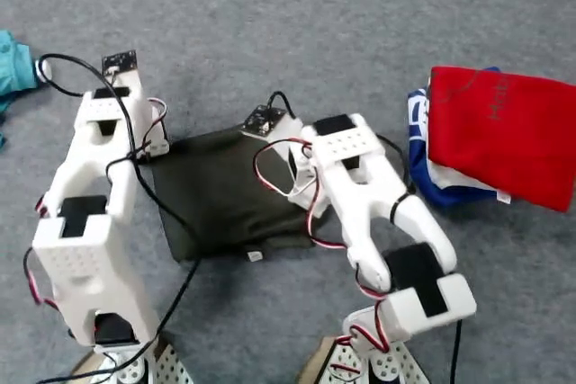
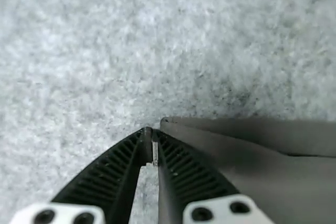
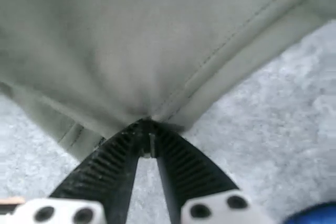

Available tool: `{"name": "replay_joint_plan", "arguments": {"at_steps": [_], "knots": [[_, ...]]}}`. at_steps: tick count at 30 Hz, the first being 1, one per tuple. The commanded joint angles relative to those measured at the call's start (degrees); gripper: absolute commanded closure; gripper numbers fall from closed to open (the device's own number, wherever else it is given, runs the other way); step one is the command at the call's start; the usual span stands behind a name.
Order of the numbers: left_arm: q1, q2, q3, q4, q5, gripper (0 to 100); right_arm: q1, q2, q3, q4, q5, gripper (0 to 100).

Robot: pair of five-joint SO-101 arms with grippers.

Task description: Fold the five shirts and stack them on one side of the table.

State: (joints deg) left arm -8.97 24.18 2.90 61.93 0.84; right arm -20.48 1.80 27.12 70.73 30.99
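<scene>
1. Counter (image 1: 297, 42): a grey, carpet-like surface that carries two arms and all the cloth.
2. Teal shirt (image 1: 11, 65): one, bunched at the far-left edge, well apart from both arms and not yet folded.
3. Left claw (image 2: 152, 142): closed, its tips meeting the far-left corner of the dark shirt. It appears to pinch nothing, with that corner just beside the tips.
4. Dark shirt (image 1: 225, 200): one, lying flat between the arms as a compact rectangle, already folded down to roughly stack size.
5. Right claw (image 3: 149, 142): closed on the dark shirt's far-right edge, where the cloth puckers into its tips.
6. Stack at the right side: one red shirt (image 1: 504, 137) on top, one white shirt (image 1: 454, 177) under it, one blue shirt (image 1: 436, 191) lowest, its edge showing on the left.
7. Count: five shirts in all, three stacked, one in hand, one waiting; two arms, two claws.
8. Step in hand, as judged: the fourth shirt is folded and held by the right claw only, ready for a last fold or for transfer.
9. Next move, as judged: the right claw must let go of the shirt, so that it stays on the counter, and the left claw must move away to the left.
</scene>
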Motion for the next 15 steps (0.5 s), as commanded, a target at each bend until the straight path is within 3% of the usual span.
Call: {"name": "replay_joint_plan", "arguments": {"at_steps": [1, 9, 15], "knots": [[-0.7, 1.0, -8.5, 4.7, 0.1, 98, 1.7, -8.0, -6.4, 7.0, -0.2, 99.5], [-2.3, -7.8, -15.6, 16.6, -2.2, 98, 2.2, -23.7, -8.0, 21.3, -0.2, 99.5], [-7.6, -22.4, -12.2, 23.4, -9.0, 98, 9.1, -35.9, -3.5, 27.3, -0.2, 99.4]]}}
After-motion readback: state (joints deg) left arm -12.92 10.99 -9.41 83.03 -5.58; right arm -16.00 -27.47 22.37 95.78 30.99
